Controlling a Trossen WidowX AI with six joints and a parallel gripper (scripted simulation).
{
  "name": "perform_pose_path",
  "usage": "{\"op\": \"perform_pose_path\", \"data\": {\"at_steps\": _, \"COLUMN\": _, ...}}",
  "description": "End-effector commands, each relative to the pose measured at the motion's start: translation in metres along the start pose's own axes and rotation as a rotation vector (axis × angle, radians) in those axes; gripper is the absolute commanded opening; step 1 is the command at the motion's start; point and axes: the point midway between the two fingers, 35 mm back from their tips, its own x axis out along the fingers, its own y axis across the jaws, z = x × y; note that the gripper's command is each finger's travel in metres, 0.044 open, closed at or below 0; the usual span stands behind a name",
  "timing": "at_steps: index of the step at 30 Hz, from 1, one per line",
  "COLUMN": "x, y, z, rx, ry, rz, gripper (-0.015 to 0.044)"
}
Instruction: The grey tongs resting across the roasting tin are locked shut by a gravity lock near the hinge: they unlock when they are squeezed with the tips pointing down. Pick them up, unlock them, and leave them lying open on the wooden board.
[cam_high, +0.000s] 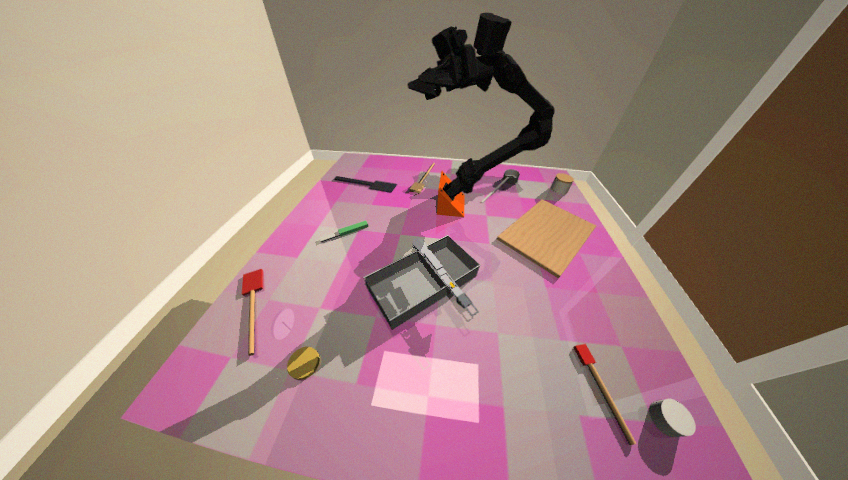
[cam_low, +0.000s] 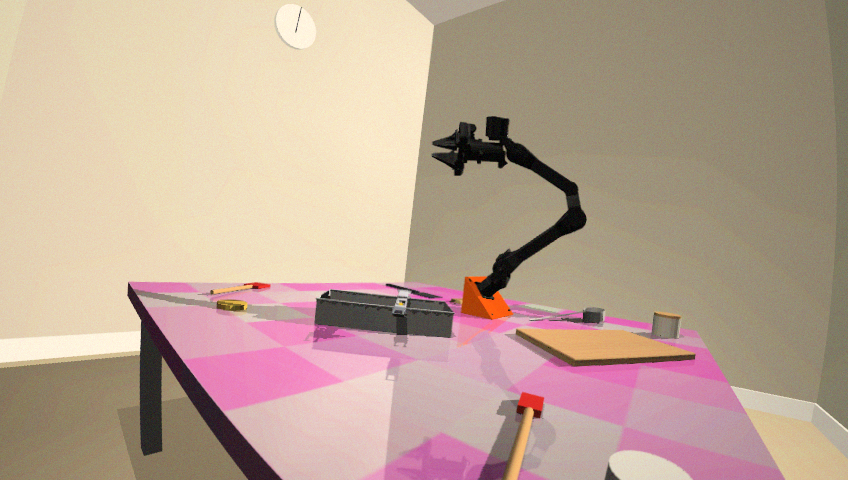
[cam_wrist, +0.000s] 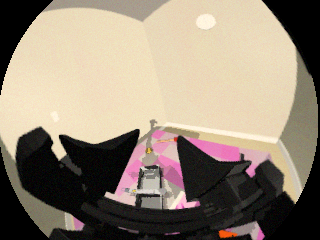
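1. Going left to right in the top view, the roasting tin (cam_high: 410, 291) sits mid-desk with the grey tongs (cam_high: 440, 273) laid across its right end, resting on both long walls. The wooden board (cam_high: 546, 236) lies to the right, well apart from the tin.

2. The tongs' long axis runs diagonally across the tin. One end sits at the far wall on the robot's side; the other overhangs the near wall, where two thin prongs (cam_high: 468, 308) stick out past the rim above the desk (cam_high: 535, 368). A small yellow mark (cam_high: 452, 286) sits just inside that overhang. Which end is the hinge I cannot settle from these views. The arms lie close together, so the tongs look locked.

3. The end effector (cam_low: 441, 149) is high above the desk, roughly level, its fingers standing partly apart with nothing between them. The wrist view looks down on the tongs far below, between the two dark fingers.

4. Risks, as I judge them:
   - The fingers may not line up across the narrow arms on the way down and could strike a tin wall, shifting the tin or tipping the tongs inside.
   - A grip near the overhanging end could let the tongs pivot or slip.
   - Squeezing before the tips hang down would leave the lock engaged.
   - The red spatula (cam_high: 602, 390) and grey cylinder (cam_high: 672, 417) at far right are clear of the route.
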Motion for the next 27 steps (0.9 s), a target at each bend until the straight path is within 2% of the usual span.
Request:
{"op": "perform_pose_path", "data": {"at_steps": 1, "x": 0.032, "y": 0.023, "z": -0.056, "rx": -0.298, "ry": 0.170, "rz": 0.051, "gripper": 0.0260}}
{"op": "perform_pose_path", "data": {"at_steps": 5, "x": 0.053, "y": 0.046, "z": -0.125, "rx": -0.563, "ry": 0.337, "rz": 0.145, "gripper": 0.0260}}
{"op": "perform_pose_path", "data": {"at_steps": 11, "x": 0.067, "y": 0.060, "z": -0.192, "rx": -0.894, "ry": 0.485, "rz": 0.257, "gripper": 0.0260}}
{"op": "perform_pose_path", "data": {"at_steps": 16, "x": 0.069, "y": 0.069, "z": -0.283, "rx": -1.347, "ry": 0.654, "rz": 0.490, "gripper": 0.0260}}
{"op": "perform_pose_path", "data": {"at_steps": 22, "x": 0.052, "y": 0.064, "z": -0.378, "rx": -1.799, "ry": 0.792, "rz": 0.825, "gripper": 0.0260}}
{"op": "perform_pose_path", "data": {"at_steps": 24, "x": 0.047, "y": 0.060, "z": -0.397, "rx": -1.890, "ry": 0.815, "rz": 0.910, "gripper": 0.0260}}
{"op": "perform_pose_path", "data": {"at_steps": 27, "x": 0.046, "y": 0.060, "z": -0.400, "rx": -1.902, "ry": 0.817, "rz": 0.922, "gripper": 0.0260}}
